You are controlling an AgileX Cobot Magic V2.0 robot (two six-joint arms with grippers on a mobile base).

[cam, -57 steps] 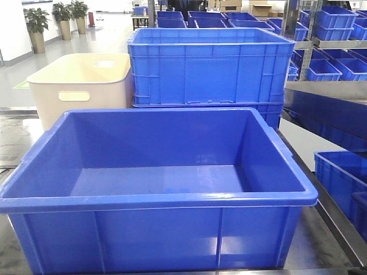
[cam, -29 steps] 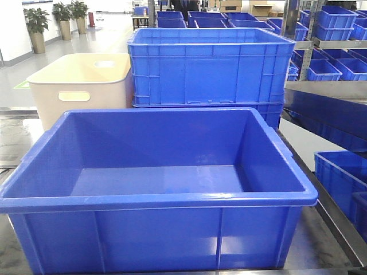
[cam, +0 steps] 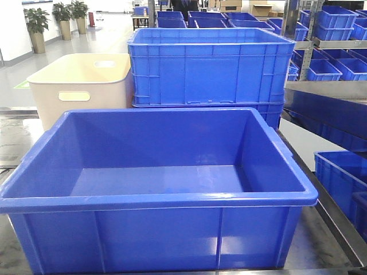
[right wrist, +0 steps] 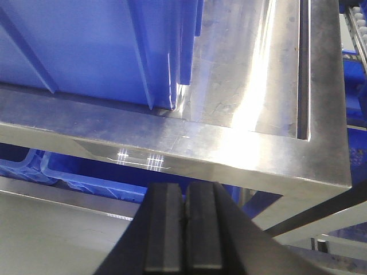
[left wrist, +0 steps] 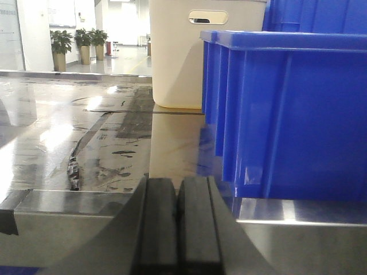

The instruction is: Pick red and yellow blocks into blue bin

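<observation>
The blue bin (cam: 160,197) fills the near part of the front view, and nothing lies inside it. Its outer wall (left wrist: 287,114) stands right of my left gripper (left wrist: 178,186), which is shut with nothing between its fingers, low at the steel table's near edge. In the right wrist view my right gripper (right wrist: 186,203) is shut and holds nothing, below the table's front right corner, with the bin's wall (right wrist: 86,46) above it. The red and yellow blocks are out of view.
A cream tub (cam: 80,86) with slot handles stands behind the bin at the left. A ribbed blue crate (cam: 209,66) stands behind it at the right. More blue crates (cam: 338,177) fill racks on the right. The steel table (right wrist: 246,103) has a raised edge.
</observation>
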